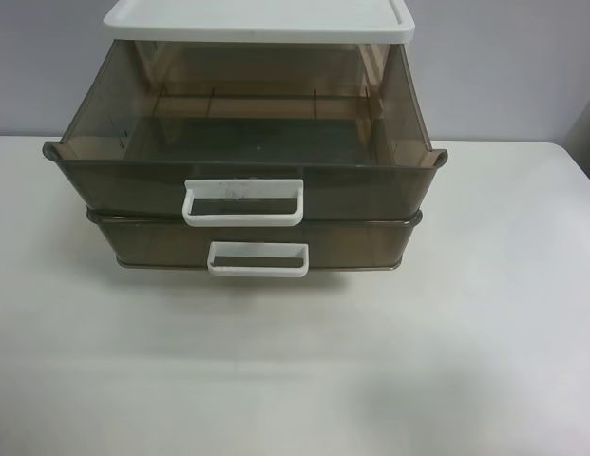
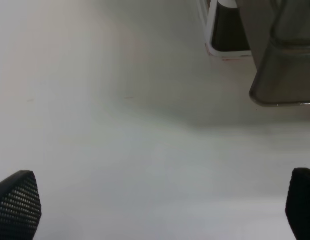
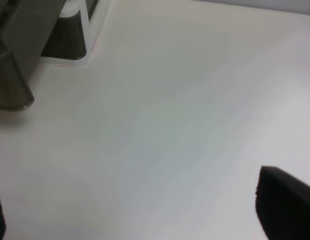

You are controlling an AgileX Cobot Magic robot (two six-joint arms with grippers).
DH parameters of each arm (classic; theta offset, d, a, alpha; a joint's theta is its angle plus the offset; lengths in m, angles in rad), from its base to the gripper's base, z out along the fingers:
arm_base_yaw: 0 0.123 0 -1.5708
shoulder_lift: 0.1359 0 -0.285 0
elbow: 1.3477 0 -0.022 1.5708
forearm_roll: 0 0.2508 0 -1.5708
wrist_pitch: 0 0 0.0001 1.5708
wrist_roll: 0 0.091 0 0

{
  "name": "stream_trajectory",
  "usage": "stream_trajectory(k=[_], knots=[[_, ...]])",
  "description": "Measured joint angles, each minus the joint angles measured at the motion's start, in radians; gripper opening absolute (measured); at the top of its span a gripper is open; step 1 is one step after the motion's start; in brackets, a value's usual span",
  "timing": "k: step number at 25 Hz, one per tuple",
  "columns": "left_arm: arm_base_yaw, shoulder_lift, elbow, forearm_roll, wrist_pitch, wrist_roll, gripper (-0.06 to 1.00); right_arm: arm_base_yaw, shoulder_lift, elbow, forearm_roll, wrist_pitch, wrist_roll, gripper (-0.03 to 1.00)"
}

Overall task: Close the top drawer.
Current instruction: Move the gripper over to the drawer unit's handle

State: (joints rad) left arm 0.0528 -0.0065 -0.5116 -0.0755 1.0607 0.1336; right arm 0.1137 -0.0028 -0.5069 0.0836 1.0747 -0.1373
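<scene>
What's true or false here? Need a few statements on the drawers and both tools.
1. The top drawer is pulled out. True.
2. It sticks out farther than the lower drawer. True.
3. The left tool grips the top drawer's handle. False: it is open over the bare table, holding nothing.
4. The right tool is shut. False: it is open, fingers wide apart.
</scene>
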Motion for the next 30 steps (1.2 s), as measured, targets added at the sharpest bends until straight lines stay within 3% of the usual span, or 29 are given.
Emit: stream_trajectory(k=[19, 24, 30], knots=[[0.000, 0.000, 0.000, 0.000, 0.000, 0.000, 0.99, 0.000, 0.000, 0.000, 0.011, 0.000, 0.000, 0.98], [0.000, 0.000, 0.000, 0.000, 0.000, 0.000, 0.99, 0.004, 0.102, -0.083, 0.012, 0.010, 0.000, 0.98], [0.000, 0.000, 0.000, 0.000, 0.000, 0.000, 0.99, 0.141, 0.381, -0.281, 0.019, 0.008, 0.000, 0.98]])
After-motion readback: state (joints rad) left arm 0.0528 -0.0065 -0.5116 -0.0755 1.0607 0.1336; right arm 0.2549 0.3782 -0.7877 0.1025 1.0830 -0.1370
